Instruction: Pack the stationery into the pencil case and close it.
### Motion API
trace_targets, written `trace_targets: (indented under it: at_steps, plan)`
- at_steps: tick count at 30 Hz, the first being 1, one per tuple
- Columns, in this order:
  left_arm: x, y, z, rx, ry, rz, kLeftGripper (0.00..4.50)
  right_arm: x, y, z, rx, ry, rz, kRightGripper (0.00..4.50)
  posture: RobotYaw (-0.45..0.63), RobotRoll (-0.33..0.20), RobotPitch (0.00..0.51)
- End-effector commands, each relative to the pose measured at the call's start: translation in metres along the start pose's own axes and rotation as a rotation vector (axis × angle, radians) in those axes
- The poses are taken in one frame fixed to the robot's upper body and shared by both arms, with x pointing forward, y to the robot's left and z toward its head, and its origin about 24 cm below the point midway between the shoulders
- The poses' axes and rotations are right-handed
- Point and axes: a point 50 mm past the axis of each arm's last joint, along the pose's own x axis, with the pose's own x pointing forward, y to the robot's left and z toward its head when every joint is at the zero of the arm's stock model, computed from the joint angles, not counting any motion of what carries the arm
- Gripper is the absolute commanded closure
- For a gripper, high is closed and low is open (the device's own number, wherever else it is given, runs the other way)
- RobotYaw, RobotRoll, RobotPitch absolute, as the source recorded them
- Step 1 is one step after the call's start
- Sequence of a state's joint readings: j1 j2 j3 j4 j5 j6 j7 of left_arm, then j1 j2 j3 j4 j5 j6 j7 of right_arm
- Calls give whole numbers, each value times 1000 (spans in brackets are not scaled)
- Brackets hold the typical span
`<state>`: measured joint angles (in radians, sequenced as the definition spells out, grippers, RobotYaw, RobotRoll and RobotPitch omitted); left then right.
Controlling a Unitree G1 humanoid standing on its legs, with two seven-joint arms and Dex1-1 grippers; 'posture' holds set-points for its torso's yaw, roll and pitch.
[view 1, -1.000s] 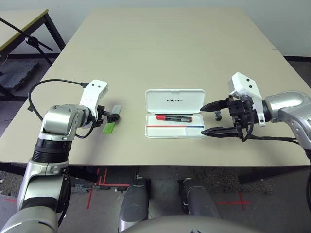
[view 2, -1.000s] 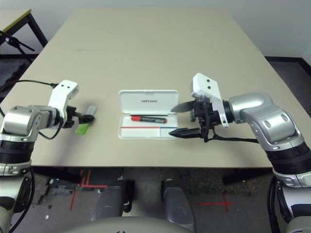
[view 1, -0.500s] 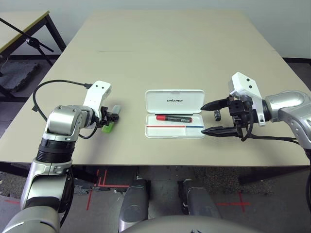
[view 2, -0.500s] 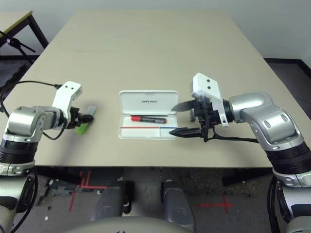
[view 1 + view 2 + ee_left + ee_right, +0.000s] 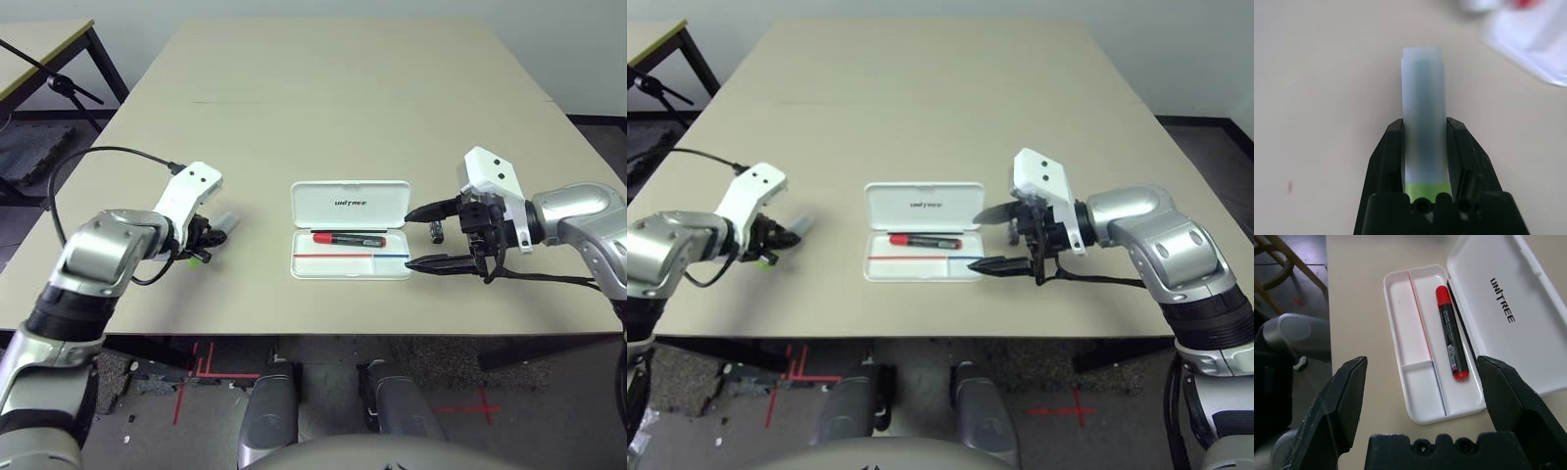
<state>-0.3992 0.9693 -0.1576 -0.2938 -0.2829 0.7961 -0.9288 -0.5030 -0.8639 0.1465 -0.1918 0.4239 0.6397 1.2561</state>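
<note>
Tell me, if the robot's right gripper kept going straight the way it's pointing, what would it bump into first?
Probably the open pencil case. The right gripper points left across the table with its jaws wide, just beside the case's near end. It seems to hover a little above, so it might skim over the rim.

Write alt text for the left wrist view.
Two black fingers of the left gripper pinch a lime-green highlighter by its whitish cap, which points away over a beige table. A blurred corner of the white pencil case lies beyond.
</note>
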Motion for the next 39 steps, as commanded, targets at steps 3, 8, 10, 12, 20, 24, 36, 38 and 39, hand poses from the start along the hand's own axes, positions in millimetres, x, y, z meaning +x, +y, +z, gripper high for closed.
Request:
trace_targets:
  at_steps: [3,8,10,12,20,24,36,38,39]
  plan:
    - [10,-39,26,281,-152,-248,3412,-3,-6,1,-20,8,-20,0,72,0,102]
    - [38,-44,44,440,-194,-252,3412,-3,-8,1,-29,17,-18,0,77,0,96]
    - [51,-45,46,543,-163,-248,3412,-3,-9,2,-34,21,-19,0,80,0,94]
    - [62,-44,50,596,-158,-252,3412,-2,-10,2,-37,22,-19,0,78,0,91]
    - [90,-54,62,608,-170,-316,3412,-2,-8,0,-42,37,-18,0,60,0,94]
    - [98,-64,69,540,-192,-355,3412,-3,-7,-2,-38,44,-21,0,57,0,97]
    - [104,-64,60,484,-102,-360,3412,-2,-6,-5,-37,61,-31,0,49,0,102]
    - [105,-64,58,481,-92,-359,3412,-2,-7,-5,-38,61,-32,0,50,0,104]
    - [105,-63,57,480,-88,-359,3412,-1,-7,-5,-38,62,-33,0,50,0,104]
